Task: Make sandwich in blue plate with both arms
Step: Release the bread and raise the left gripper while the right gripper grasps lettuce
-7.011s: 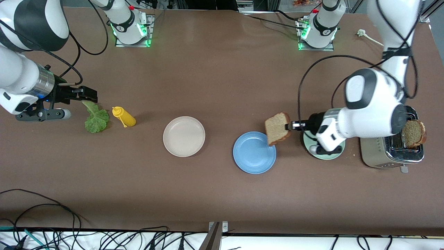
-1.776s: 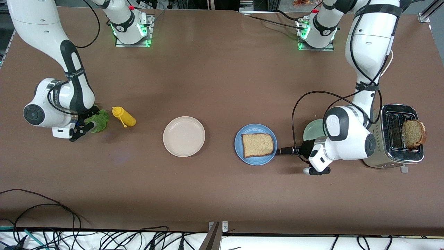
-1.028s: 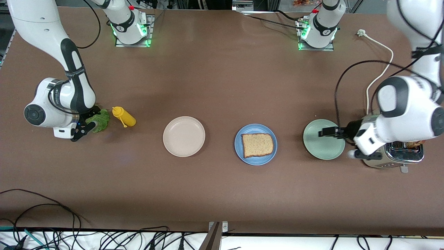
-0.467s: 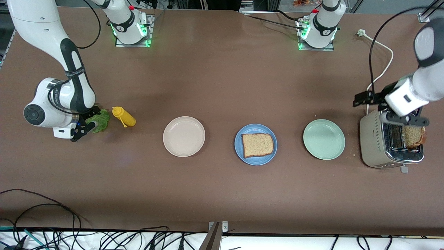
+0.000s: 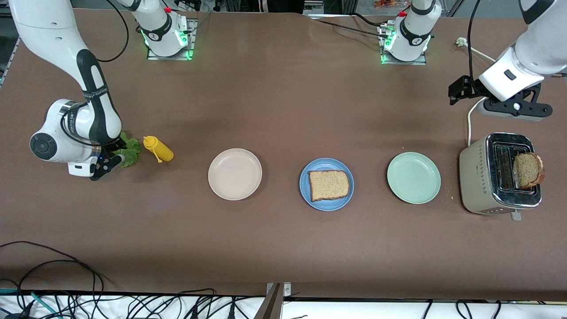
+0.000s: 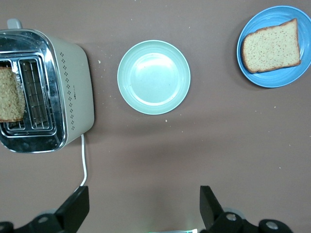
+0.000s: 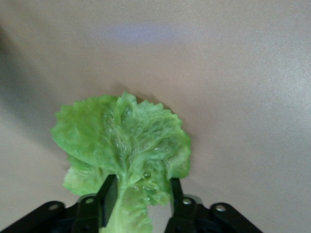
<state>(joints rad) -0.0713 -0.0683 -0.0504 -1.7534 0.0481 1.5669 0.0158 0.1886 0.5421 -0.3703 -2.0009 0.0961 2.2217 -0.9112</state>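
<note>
One bread slice (image 5: 329,184) lies flat in the blue plate (image 5: 306,193), which sits between the beige plate (image 5: 234,173) and the pale green plate (image 5: 413,177). At the right arm's end, the right gripper (image 7: 141,200) is down at the table with its fingers (image 7: 109,191) closing on the stem of the lettuce leaf (image 7: 124,145), beside the yellow bottle (image 5: 158,149). The left gripper (image 6: 143,206) hangs spread wide and empty over the bare table near the toaster (image 5: 480,177), where a second bread slice (image 5: 527,170) stands in a slot; no writing is readable.

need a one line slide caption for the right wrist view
Right gripper straddling the stem of a crinkled green lettuce leaf lying on the brown table.
</note>
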